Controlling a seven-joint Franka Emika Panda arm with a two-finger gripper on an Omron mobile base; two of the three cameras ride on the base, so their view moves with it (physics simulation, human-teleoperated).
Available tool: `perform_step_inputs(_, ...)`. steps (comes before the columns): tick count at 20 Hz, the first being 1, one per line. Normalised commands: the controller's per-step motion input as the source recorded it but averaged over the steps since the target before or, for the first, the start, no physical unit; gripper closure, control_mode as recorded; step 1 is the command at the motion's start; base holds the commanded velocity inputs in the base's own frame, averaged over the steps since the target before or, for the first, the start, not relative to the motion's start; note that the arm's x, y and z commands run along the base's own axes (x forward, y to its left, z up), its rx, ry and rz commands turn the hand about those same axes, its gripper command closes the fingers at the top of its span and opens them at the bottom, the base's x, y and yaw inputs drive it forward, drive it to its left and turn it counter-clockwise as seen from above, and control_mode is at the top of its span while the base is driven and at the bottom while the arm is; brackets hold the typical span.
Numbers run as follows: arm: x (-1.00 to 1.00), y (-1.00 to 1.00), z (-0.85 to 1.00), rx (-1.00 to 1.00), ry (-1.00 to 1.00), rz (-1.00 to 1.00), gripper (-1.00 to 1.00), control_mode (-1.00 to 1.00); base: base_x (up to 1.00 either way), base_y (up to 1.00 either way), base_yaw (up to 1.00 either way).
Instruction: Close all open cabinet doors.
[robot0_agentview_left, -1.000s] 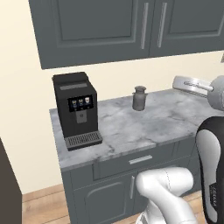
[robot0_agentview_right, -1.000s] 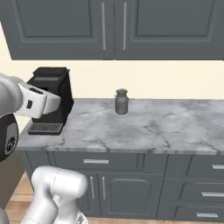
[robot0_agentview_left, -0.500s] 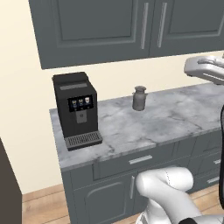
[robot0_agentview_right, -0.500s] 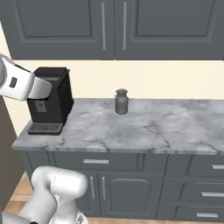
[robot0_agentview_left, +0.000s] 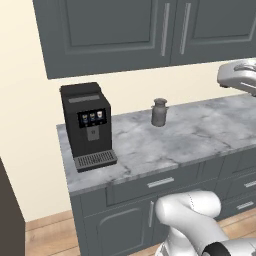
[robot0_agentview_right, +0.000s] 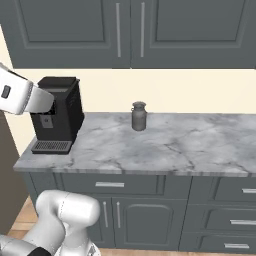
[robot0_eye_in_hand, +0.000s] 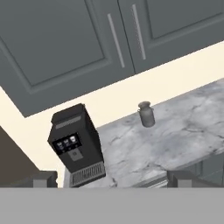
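Two cabinet doors (robot0_agentview_right: 70, 30) (robot0_agentview_right: 195, 30) hang above the worktop (robot0_agentview_right: 165, 145), and from my feed both look flush shut. Jaws are spread wide, holding nothing, aimed from well back at the coffee machine (robot0_eye_in_hand: 76, 142) and the small can (robot0_eye_in_hand: 146, 114) beside it.

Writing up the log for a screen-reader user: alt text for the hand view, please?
Two tall dark grey cabinet doors with silver bar handles hang shut, side by side, above a grey marble counter. A black coffee machine stands at the counter's left end, a small metal milk can farther right near the cream wall. The dark fingers rise at the bottom, apart, holding nothing.
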Motion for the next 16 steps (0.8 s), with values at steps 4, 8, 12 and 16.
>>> perform_step_inputs(4,-0.42,0.0,0.0,0.0,-0.01,0.0,-1.0,-1.0,0.0,0.0,0.0)
perform_step_inputs(8,-0.23,0.0,0.0,0.0,-0.02,0.0,-1.0,-1.0,0.0,0.0,0.0)
perform_step_inputs(12,-0.01,0.0,0.0,0.0,-0.01,0.0,-1.0,1.0,0.0,-0.03,-0.07)
perform_step_inputs(16,0.0,0.0,0.0,0.0,0.0,0.0,-1.0,1.0,0.0,-0.39,-0.29)
